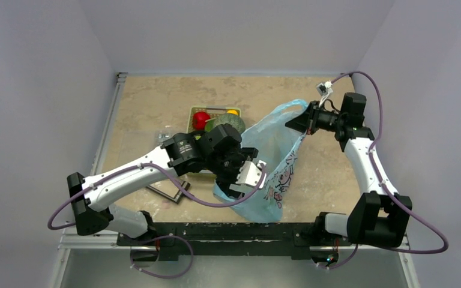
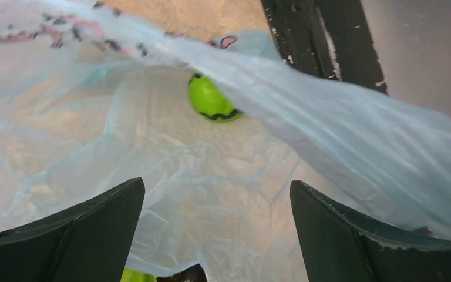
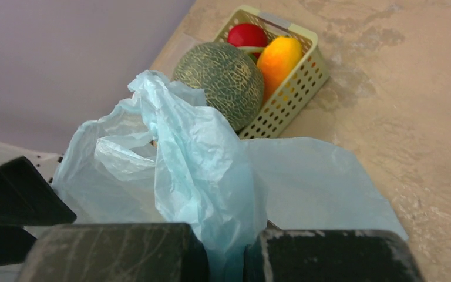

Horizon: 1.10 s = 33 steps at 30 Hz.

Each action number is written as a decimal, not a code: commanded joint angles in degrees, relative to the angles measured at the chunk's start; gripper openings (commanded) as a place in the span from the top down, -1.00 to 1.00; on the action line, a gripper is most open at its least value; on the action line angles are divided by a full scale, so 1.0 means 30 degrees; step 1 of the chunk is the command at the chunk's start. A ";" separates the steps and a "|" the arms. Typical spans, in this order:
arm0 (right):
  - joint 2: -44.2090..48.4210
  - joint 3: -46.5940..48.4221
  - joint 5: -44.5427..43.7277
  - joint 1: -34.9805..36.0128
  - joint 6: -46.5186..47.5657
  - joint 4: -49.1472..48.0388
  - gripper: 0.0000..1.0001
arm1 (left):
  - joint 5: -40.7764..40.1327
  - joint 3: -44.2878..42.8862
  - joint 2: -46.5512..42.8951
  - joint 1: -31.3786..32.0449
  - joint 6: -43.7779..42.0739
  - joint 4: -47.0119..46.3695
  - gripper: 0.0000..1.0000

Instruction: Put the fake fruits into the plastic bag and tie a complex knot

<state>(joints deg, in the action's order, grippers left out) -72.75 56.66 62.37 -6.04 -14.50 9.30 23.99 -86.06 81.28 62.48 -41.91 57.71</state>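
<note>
The light-blue plastic bag [image 1: 279, 171] lies on the table with its mouth held up. My right gripper [image 1: 303, 123] is shut on a bunched strip of the bag's upper edge [image 3: 226, 235]. My left gripper [image 2: 216, 188] is open, its fingers [image 1: 249, 175] at the bag's near side, with only bag film between them. A green fruit [image 2: 211, 100] lies inside the bag. A pale yellow mesh basket [image 1: 193, 113] holds the red apple [image 3: 246, 34], the netted melon [image 3: 220, 76] and an orange-yellow fruit [image 3: 279, 59]. No knot is in view.
A clear box [image 1: 161, 139] lies on the table behind the left arm and a dark flat frame [image 1: 168, 193] in front of it. A metal rail [image 1: 109, 126] runs along the table's left edge. Grey walls close in on three sides.
</note>
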 commanded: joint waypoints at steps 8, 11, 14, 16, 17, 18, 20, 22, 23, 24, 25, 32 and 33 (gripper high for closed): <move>0.1086 0.0295 -0.1423 0.1307 0.6365 0.4243 1.00 | -0.6826 0.0405 0.0121 -0.0202 0.5420 -0.6105 -0.89; 0.1424 0.0275 -0.1509 0.1541 0.6191 0.4006 1.00 | -0.9214 0.0240 0.0654 -0.0230 0.5585 -0.7608 -0.90; 0.1659 0.0269 -0.1429 0.1546 0.6597 0.4346 1.00 | -0.9412 0.0660 -0.0141 -0.0548 0.6409 -0.9033 -0.95; 0.1889 0.0250 -0.1424 0.1546 0.7183 0.4657 1.00 | -0.8331 0.0688 -0.0981 -0.1436 0.8098 -0.9299 -0.97; 0.2006 0.0243 -0.1428 0.1546 0.7479 0.4868 1.00 | -0.6763 0.0995 -0.1694 -0.2245 0.9109 -0.9829 -0.98; 0.2123 0.0232 -0.1417 0.1546 0.7853 0.5055 1.00 | -0.5506 0.1473 -0.2512 -0.3163 1.0283 -1.0646 -0.98; 0.2334 0.0199 -0.1400 0.1546 0.8643 0.5335 1.00 | -0.2607 0.3002 -0.4321 -0.5344 1.2410 -1.3093 -1.00; 0.2436 0.0242 -0.1303 0.1546 0.9310 0.5567 1.00 | -0.0492 0.4253 -0.5935 -0.6984 1.3179 -1.5072 -1.00; 0.2437 0.0342 -0.1186 0.1531 0.9634 0.5703 1.00 | -0.0071 0.4279 -0.6173 -0.7641 1.3033 -1.5157 -1.00; 0.2429 0.0482 -0.0988 0.1544 0.9986 0.5907 1.00 | 0.0635 0.4107 -0.6326 -0.8276 1.2568 -1.4601 -1.00; 0.2403 0.0690 -0.0864 0.1546 1.0349 0.6090 1.00 | 0.1132 0.3821 -0.6284 -0.8967 1.1949 -1.3549 -1.00; 0.1998 0.2550 -0.1772 0.1494 1.4336 0.8819 1.00 | 0.8604 0.5052 -0.4633 -1.5950 0.0710 -0.6086 -0.99; 0.1939 0.2655 -0.1940 0.1506 1.4631 0.9010 1.00 | 0.8588 0.4932 -0.4095 -1.6463 -0.2797 -0.4656 -0.99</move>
<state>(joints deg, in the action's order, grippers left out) -66.81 60.23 57.89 -1.45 20.40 31.53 36.49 -73.14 62.61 19.55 -19.62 25.39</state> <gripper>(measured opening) 0.004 0.994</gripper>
